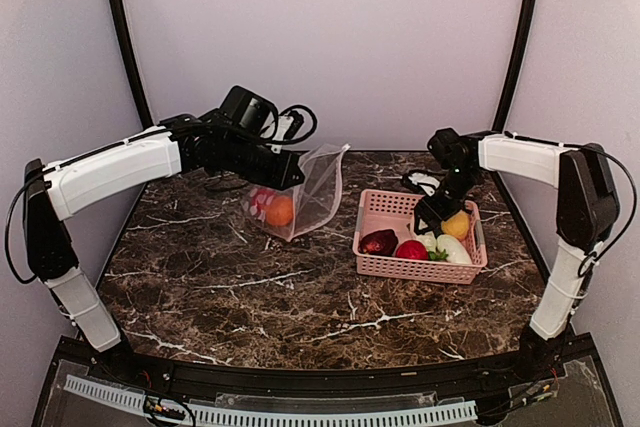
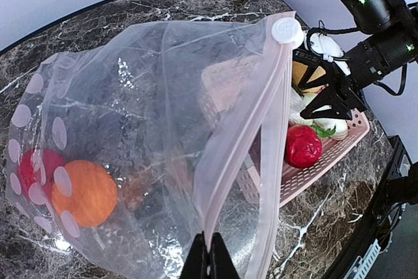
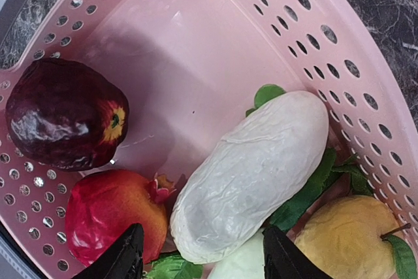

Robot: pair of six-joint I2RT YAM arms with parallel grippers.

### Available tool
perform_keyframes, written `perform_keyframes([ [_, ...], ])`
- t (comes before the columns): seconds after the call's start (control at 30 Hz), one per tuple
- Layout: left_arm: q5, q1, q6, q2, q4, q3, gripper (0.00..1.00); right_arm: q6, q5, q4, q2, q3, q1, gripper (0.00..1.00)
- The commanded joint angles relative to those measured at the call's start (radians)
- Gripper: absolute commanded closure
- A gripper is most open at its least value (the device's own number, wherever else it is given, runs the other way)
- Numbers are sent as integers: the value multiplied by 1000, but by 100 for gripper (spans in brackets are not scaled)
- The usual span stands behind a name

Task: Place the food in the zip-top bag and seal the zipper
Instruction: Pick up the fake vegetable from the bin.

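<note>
So the left end effector [image 2: 209,256] clamps the zip-top bag [image 2: 130,129]; the right end effector [image 3: 204,253] straddles the white vegetable [image 3: 251,174], jaws apart. It looks slick and rounded, so it could squirt out if pinched off-centre.

Top cam: high at near edge, facing forward-down, whole table [image 1: 250,297]. Left wrist: close on bag [image 2: 130,96], basket [image 2: 313,174] beyond. Right wrist: nearest, straight into basket. All share basket.

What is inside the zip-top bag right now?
An orange fruit and a red piece lie at the bottom of the zip-top bag. The red piece is partly hidden behind the orange one and the bag's pale dots; nothing else can be made out.
</note>
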Motion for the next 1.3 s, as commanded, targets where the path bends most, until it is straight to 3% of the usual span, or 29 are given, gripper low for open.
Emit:
perform_keyframes([
  [0.0,-22,-4,22,-36,-13,-2,99,22,-17,-21,31,41,-11,41],
  [0.63,22,-3,6,34,-60,85,99,47,-64,7,64,-3,-54,40],
  [0.9,52,-4,4,69,-35,84,99,52,-107,8,146,49,-54,45],
  [1.0,45,-4,-1,63,-27,73,99,55,-112,11,155,55,-54,54],
  [1.27,44,-4,-10,44,-3,43,99,41,-93,-1,-7,46,-54,61],
])
